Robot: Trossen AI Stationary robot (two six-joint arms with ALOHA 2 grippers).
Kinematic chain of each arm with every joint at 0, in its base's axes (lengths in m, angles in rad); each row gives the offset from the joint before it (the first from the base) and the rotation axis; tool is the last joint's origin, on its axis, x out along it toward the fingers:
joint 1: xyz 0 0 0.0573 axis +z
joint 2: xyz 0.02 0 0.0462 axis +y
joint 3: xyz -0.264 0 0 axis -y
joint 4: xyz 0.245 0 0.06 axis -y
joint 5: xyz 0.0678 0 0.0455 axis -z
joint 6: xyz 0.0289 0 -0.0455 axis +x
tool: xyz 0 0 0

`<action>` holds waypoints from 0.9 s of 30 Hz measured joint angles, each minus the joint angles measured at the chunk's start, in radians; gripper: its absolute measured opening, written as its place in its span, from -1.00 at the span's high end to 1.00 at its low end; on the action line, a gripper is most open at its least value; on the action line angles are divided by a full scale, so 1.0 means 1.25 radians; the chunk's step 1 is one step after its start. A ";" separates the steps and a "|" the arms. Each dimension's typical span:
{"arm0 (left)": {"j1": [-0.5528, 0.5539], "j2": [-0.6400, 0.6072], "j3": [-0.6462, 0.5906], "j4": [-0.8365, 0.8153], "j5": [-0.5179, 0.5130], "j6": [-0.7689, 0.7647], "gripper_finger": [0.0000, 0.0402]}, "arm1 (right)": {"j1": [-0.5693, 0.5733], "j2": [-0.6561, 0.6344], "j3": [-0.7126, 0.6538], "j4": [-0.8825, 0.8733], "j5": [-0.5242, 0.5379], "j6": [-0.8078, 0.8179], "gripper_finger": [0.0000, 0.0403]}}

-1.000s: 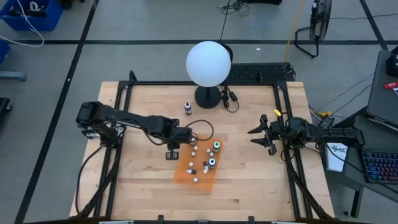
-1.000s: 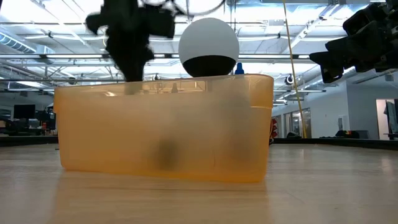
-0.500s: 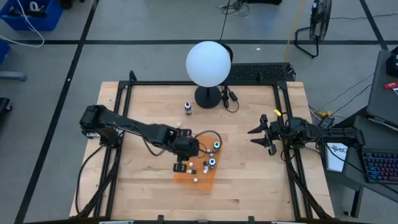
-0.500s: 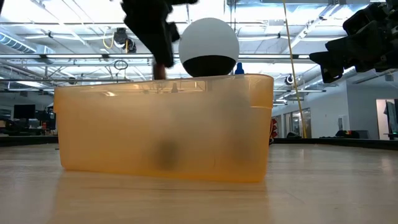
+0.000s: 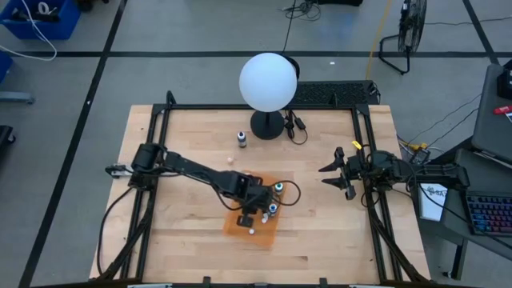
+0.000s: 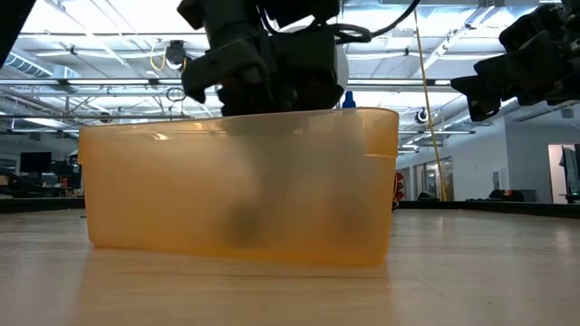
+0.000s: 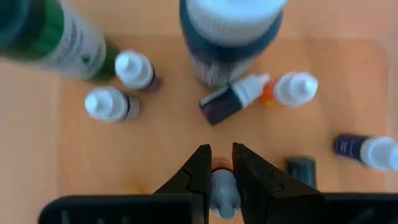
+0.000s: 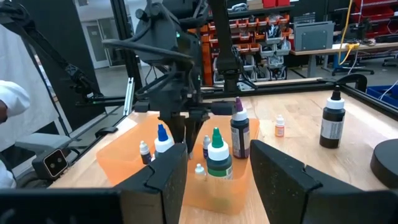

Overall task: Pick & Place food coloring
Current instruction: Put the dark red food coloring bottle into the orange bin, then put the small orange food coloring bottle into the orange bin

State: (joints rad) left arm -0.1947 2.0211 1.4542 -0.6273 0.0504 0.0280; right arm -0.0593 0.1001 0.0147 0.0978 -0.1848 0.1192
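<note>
From above, the left end effector (image 5: 253, 214) reaches over the orange tray (image 5: 268, 234), which lies on the wooden table (image 5: 184, 240) in front of the white globe lamp (image 5: 268, 81). Food coloring bottles (image 5: 274, 189) stand in the tray, two with blue-green tops showing beside the arm. A single dark bottle (image 5: 242, 139) stands just beside the lamp's base, and a tiny whitish bottle (image 5: 229, 160) sits between that bottle and the tray. The right end effector (image 5: 330, 175) hovers well to the side of the tray, its fingers spread with nothing between them.

At table height, the translucent orange tray wall (image 6: 240, 186) fills the middle, with the left arm (image 6: 258, 54) dark above its rim and the right arm (image 6: 526, 59) off to the side.

The left wrist view shows that end effector (image 7: 221, 163) closed on a small bottle with a grey-white cap (image 7: 222, 190), over the tray floor. Around it lie and stand tiny white-capped bottles (image 7: 112, 103), a dark one on its side (image 7: 233, 99), and a larger dark bottle with a white top (image 7: 229, 37).

In the right wrist view, the tray holds a green-topped bottle (image 8: 217, 158), a blue-tipped one (image 8: 163, 142) and a purple-tipped dark one (image 8: 239, 135). A small orange-tinted bottle (image 8: 280, 127) and a taller black bottle (image 8: 331, 123) stand on the table beyond the tray.
</note>
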 joint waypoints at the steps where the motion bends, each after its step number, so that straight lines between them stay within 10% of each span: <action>1: 0.000 0.004 0.001 0.003 0.001 0.000 0.75 | 0.000 0.000 0.000 0.000 0.000 0.000 0.18; 14: 0.005 0.032 -0.002 0.029 0.019 -0.005 0.73 | 0.000 0.001 0.000 0.001 0.000 0.000 0.19; 27: 0.004 0.032 0.028 0.020 0.022 -0.008 -0.02 | 0.000 0.001 0.000 0.001 0.000 0.000 0.18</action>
State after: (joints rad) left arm -0.1902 2.0617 1.4897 -0.6027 0.0785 0.0177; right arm -0.0593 0.1009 0.0148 0.0994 -0.1849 0.1192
